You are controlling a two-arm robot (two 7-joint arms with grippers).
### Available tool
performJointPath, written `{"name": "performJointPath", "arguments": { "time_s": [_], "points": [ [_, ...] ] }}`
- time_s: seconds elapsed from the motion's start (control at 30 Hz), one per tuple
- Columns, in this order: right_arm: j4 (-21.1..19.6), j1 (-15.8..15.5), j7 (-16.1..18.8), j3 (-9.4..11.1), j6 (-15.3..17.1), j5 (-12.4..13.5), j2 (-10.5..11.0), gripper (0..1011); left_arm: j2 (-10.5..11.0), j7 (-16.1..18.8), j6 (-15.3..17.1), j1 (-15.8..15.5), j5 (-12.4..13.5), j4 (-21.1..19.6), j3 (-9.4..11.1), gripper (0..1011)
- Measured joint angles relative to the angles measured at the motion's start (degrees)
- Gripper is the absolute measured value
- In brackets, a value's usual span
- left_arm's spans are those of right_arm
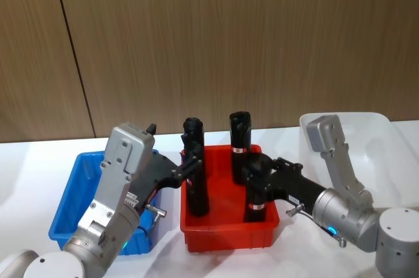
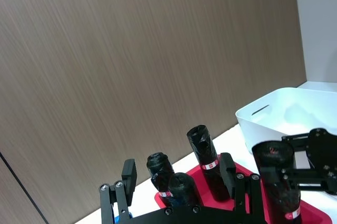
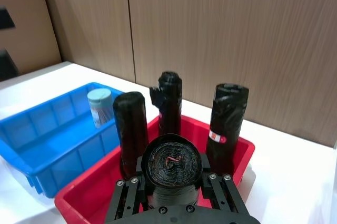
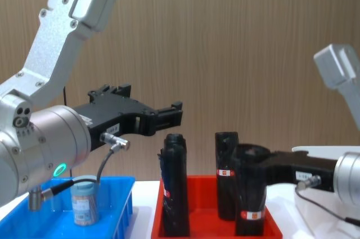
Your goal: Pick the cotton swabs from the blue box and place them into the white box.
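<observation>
The left gripper's fingers point(image 2: 129, 174) are spread wide with nothing between them. The right gripper's are pressed against the sides of a black cylinder point(image 3: 171, 167) in the red tray point(image 1: 229, 235). That is not one of your task's things.

The left gripper point(image 4: 169, 114) hangs high, over the gap between the blue box point(image 4: 121, 185) and the red tray, level with the cylinder tops. The right gripper point(image 1: 256, 183) reaches into the tray from the side of the white box point(image 1: 386, 134).

The visible jar of cotton swabs point(image 4: 84, 204) stands in the blue box, near its far wall, below and behind the left gripper. It is upright, with its long axis vertical, the pale lid pointing up and the sticks running up and down inside.

Watch for these risks:
- If you lift the right arm now, you carry off the wrong thing, and it may end up in the white box.
- If you let go carelessly, that cylinder may tip against the ones just beside it.
- If you swing the left gripper back towards the jar, its open fingers may clip the nearest black cylinder point(image 4: 174, 183).
- The jar is small and light, so an off-centre pinch may topple it or push it against the box wall.
</observation>
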Motion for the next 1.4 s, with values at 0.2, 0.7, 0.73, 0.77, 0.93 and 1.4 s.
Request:
{"name": "performJointPath", "arguments": {
  "time_s": [0.2,0.7,0.73,0.77,0.93,1.4],
  "points": [
    [-3.3,-0.6,-0.6,0.4,0.0,0.9,0.6,546,0.0,0.0,0.0,0.0,0.0,0.0,0.0,1004],
    [-11.1,-0.1,-5.0,3.3,0.0,3.8,2.4,546,0.0,0.0,0.0,0.0,0.0,0.0,0.0,1004],
    [-11.3,0.0,-5.3,3.5,-0.1,4.0,2.5,546,0.0,0.0,0.0,0.0,0.0,0.0,0.0,1004],
    [-11.6,0.2,-5.8,3.9,-0.1,4.1,2.8,546,0.0,0.0,0.0,0.0,0.0,0.0,0.0,1004],
    [-12.3,1.0,-7.3,5.1,-0.3,3.9,3.6,546,0.0,0.0,0.0,0.0,0.0,0.0,0.0,1004],
    [-8.8,4.0,-11.2,7.8,-0.2,0.2,5.5,546,0.0,0.0,0.0,0.0,0.0,0.0,0.0,1004]
  ]
}}
